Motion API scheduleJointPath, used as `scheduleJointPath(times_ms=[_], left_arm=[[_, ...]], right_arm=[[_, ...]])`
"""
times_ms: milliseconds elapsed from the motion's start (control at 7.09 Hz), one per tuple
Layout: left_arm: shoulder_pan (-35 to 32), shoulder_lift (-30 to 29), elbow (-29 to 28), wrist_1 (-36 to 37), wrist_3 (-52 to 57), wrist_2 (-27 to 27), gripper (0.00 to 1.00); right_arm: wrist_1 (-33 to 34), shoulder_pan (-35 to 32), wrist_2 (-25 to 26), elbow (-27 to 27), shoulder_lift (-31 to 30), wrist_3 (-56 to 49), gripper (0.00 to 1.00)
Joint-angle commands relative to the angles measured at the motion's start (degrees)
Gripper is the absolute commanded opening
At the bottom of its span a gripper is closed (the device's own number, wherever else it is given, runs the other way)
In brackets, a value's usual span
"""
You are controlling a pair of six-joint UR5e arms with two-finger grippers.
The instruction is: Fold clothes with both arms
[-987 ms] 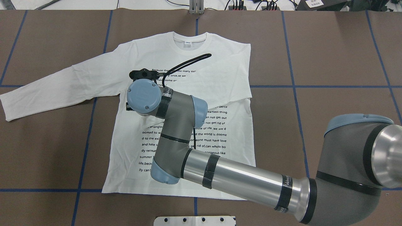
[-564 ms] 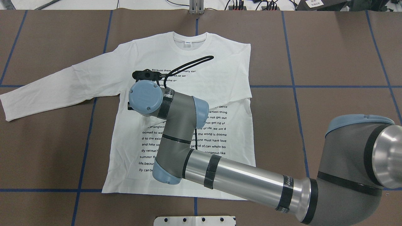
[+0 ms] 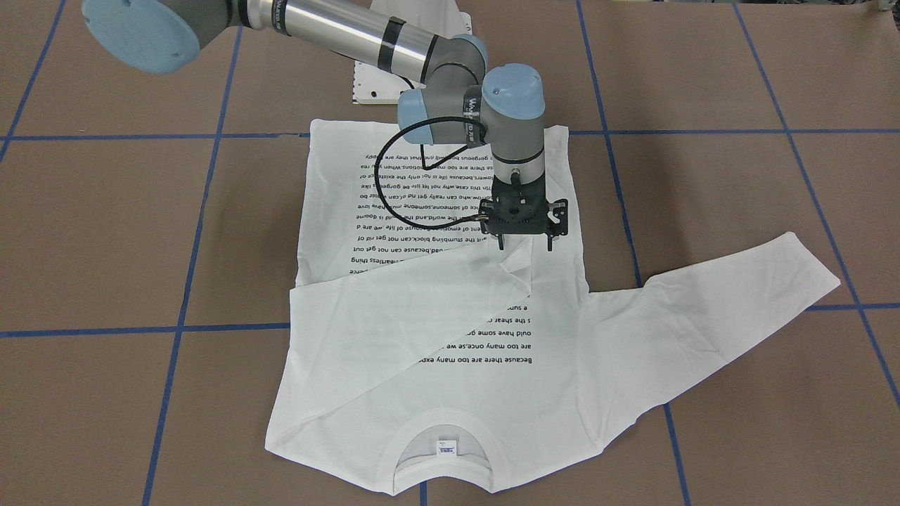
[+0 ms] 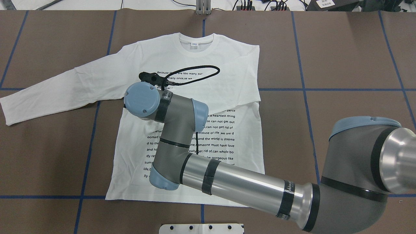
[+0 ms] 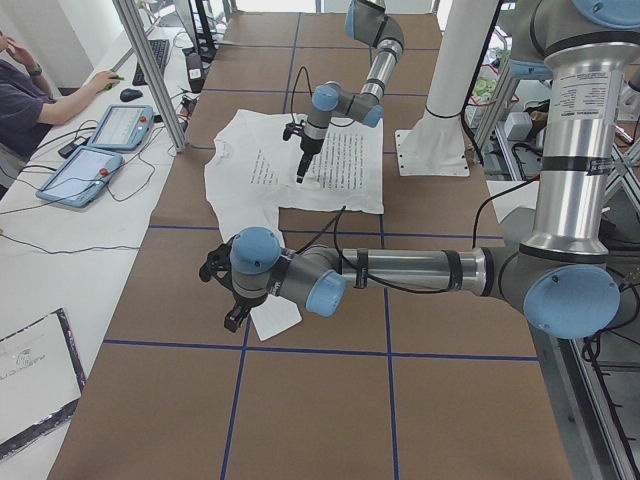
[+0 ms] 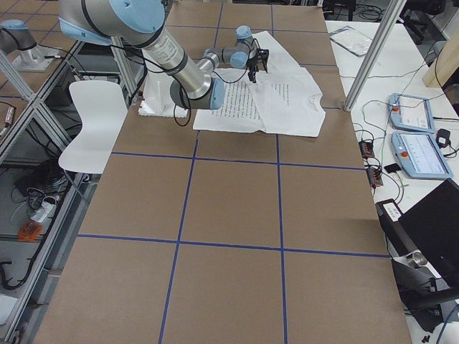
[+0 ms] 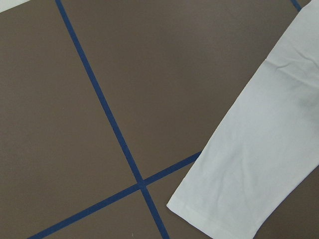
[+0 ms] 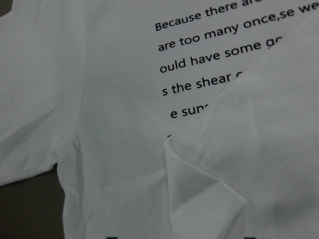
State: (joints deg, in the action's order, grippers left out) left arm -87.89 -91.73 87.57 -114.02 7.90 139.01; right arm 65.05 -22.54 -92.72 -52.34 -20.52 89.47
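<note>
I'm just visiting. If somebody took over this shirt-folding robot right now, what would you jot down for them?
Right gripper: open, empty, just above the cuff of the right sleeve.
Left gripper: near the cuff of the left sleeve; it is open.
T-shirt: text side up, flat on the table.
Done: right sleeve is folded across the chest.
Left to do: left sleeve is spread out and the body is unfolded.
</note>
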Motion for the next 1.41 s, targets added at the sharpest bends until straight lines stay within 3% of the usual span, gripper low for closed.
scheduleJointPath(times_ms=[0, 564, 1129, 1270], left_arm=[[0.0, 0.0, 0.0, 0.0, -0.1, -0.1, 1.0], [0.0, 0.1, 0.0, 0.0, 0.0, -0.1, 1.0], [-0.1, 0.1, 0.0, 0.0, 0.0, -0.1, 1.0], [0.0, 0.1, 0.0, -0.1, 0.0, -0.1, 1.0]], right_arm=[[-0.3, 0.4, -0.2, 5.0, 2.7, 1.2, 0.87], [-2.0, 0.6, -0.2, 6.3, 2.9, 0.8, 0.87], [-17.5, 0.6, 2.6, 10.7, 3.0, -1.4, 0.87], [-18.5, 0.6, 2.9, 10.7, 4.3, -1.4, 0.88]])
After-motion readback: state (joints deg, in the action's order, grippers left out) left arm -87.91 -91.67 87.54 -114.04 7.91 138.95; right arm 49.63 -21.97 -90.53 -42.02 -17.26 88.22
